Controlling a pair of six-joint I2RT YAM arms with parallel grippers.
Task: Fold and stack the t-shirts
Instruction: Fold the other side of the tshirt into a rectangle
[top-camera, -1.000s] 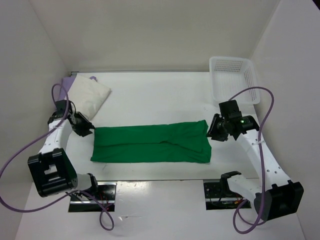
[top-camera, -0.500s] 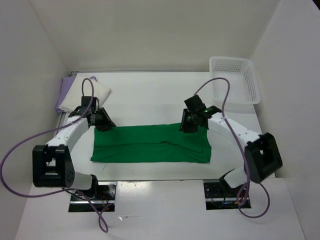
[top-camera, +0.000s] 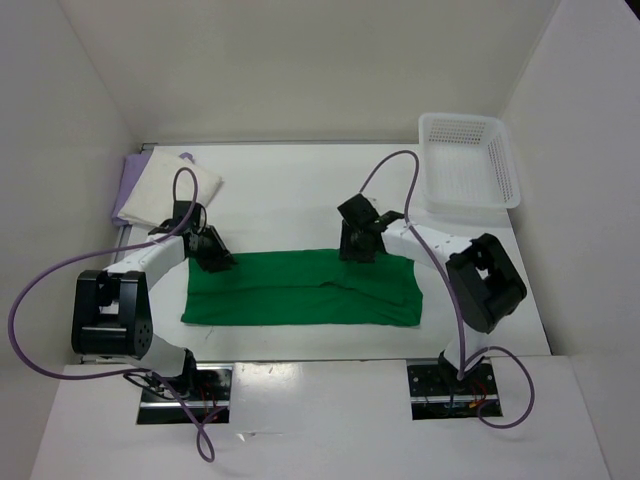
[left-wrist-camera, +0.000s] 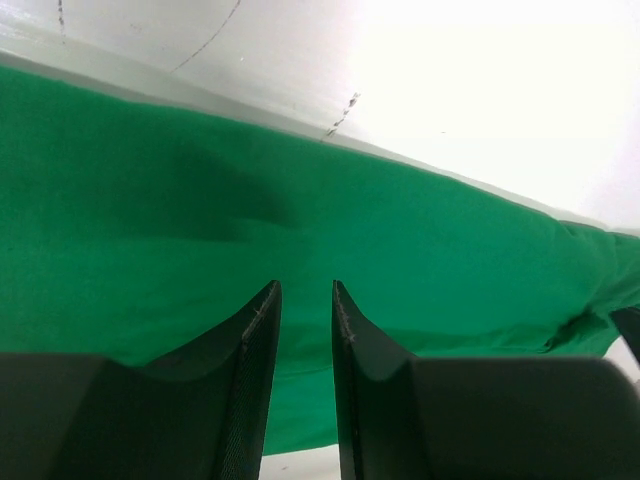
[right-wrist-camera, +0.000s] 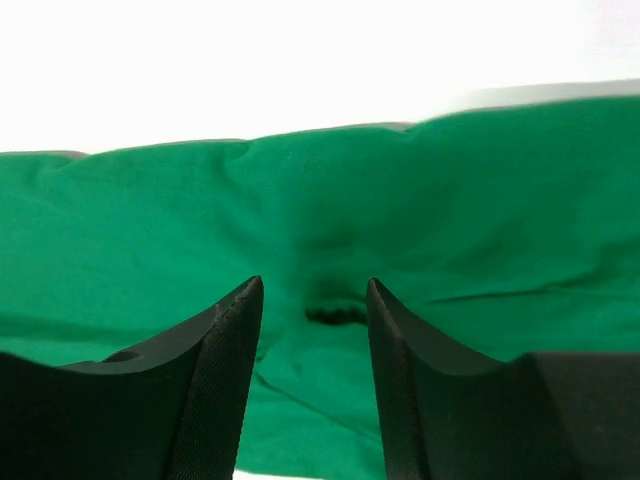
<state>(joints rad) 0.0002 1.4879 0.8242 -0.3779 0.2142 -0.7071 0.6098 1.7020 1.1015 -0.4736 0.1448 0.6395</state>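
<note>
The bright green t-shirt (top-camera: 300, 288) lies flat as a long band across the table's middle. My left gripper (top-camera: 216, 259) hangs over its far left corner, jaws a narrow gap apart and empty. In the left wrist view (left-wrist-camera: 305, 285) green cloth (left-wrist-camera: 400, 240) fills the space beneath it. My right gripper (top-camera: 358, 250) is over the shirt's far edge, right of centre, open and empty. It also shows in the right wrist view (right-wrist-camera: 313, 282), above a small crease in the cloth (right-wrist-camera: 335, 315). The folded off-white t-shirt (top-camera: 170, 188) lies on the lavender t-shirt (top-camera: 127, 185) at the far left.
A white plastic mesh basket (top-camera: 505, 165) stands at the far right corner. Purple cables loop from both arms, the right one arching over the table near the basket. White walls close in the table on three sides.
Both arms have swung inward. The left gripper moved from the table's left side to the shirt's far left corner. The right moved from the shirt's right end leftward along its far edge.
</note>
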